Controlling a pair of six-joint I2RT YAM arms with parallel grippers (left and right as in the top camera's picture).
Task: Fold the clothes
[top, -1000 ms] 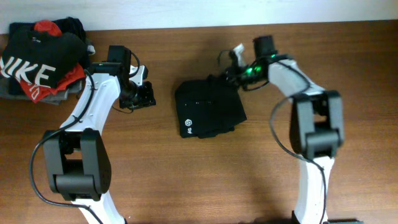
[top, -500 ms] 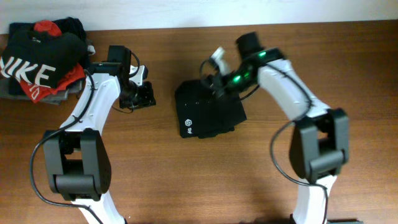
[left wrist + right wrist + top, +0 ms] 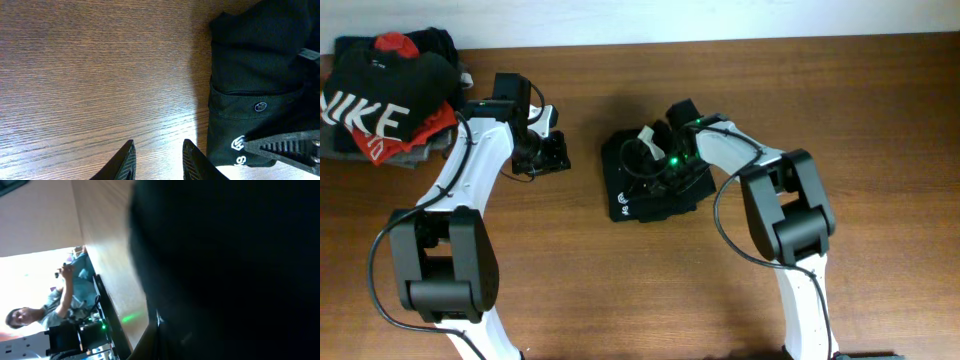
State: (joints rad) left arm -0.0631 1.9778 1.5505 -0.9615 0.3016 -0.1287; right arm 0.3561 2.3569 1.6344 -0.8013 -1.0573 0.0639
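Observation:
The clothes, a black T-shirt (image 3: 660,185) with a small white logo (image 3: 620,206), lie folded into a compact rectangle at the table's centre. My right gripper (image 3: 631,193) rests low on the shirt's front left part, fingers together, its tip beside the logo (image 3: 237,145). One right fingertip (image 3: 280,146) shows in the left wrist view. Black fabric (image 3: 230,260) fills the right half of the right wrist view, with the shut gripper (image 3: 156,336) against it. My left gripper (image 3: 546,155) hovers over bare wood left of the shirt (image 3: 255,65). It (image 3: 159,162) is open and holds nothing.
At the far left corner sits a pile of garments: a black NIKE shirt (image 3: 380,105) on top, with red (image 3: 394,44) and grey fabric (image 3: 338,140) around it. A strip of wooden table (image 3: 585,170) separates the left gripper from the shirt.
My right arm has swung from the shirt's far right corner leftward across it and now lies on its front left part. The left arm has not moved.

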